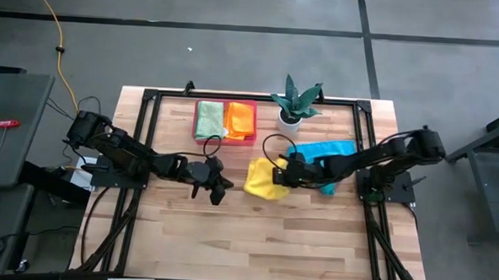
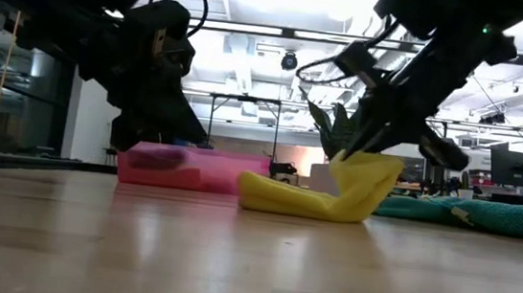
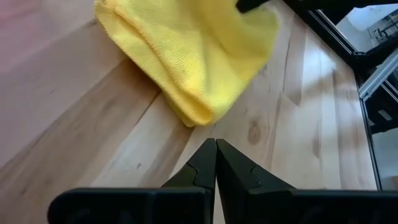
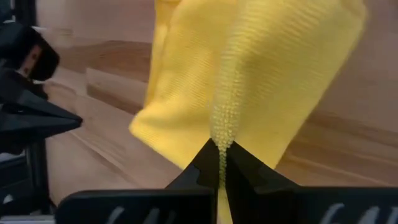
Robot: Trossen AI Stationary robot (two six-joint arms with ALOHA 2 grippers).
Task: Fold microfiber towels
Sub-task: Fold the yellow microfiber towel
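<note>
Between the two grippers, mid-table, lies the yellow towel (image 1: 262, 178) — bunched, part folded, one edge lifted off the wood.

The right gripper (image 1: 283, 177) is pinched tight on that lifted edge; the right wrist view shows a thin ridge of yellow pile clamped where the fingers meet. From this gripper the cloth hangs down and away toward the left arm, and its lower fold rests on the table (image 1: 271, 234). In the low view the raised corner stands up at the gripper and the rest of the towel trails flat along the wood.

The left gripper (image 1: 216, 189) is fully closed and holds nothing. The towel lies just ahead of its fingertips, near but not touching, offset slightly to one side. The folded edge nearest it runs roughly across its line of approach.

Judgement: the right arm is the nearer and has the cloth already; the coming move likely turns on carrying the held edge over the resting part, toward the left gripper. The left would have to open before it could take an edge.

Farther out: a teal towel (image 1: 325, 153) lies spread behind the right gripper. Light green (image 1: 209, 119) and orange (image 1: 240, 119) towels sit side by side in the pink tray (image 1: 224, 140) — beyond both grippers. A potted plant (image 1: 294, 104) stands beside the tray.
</note>
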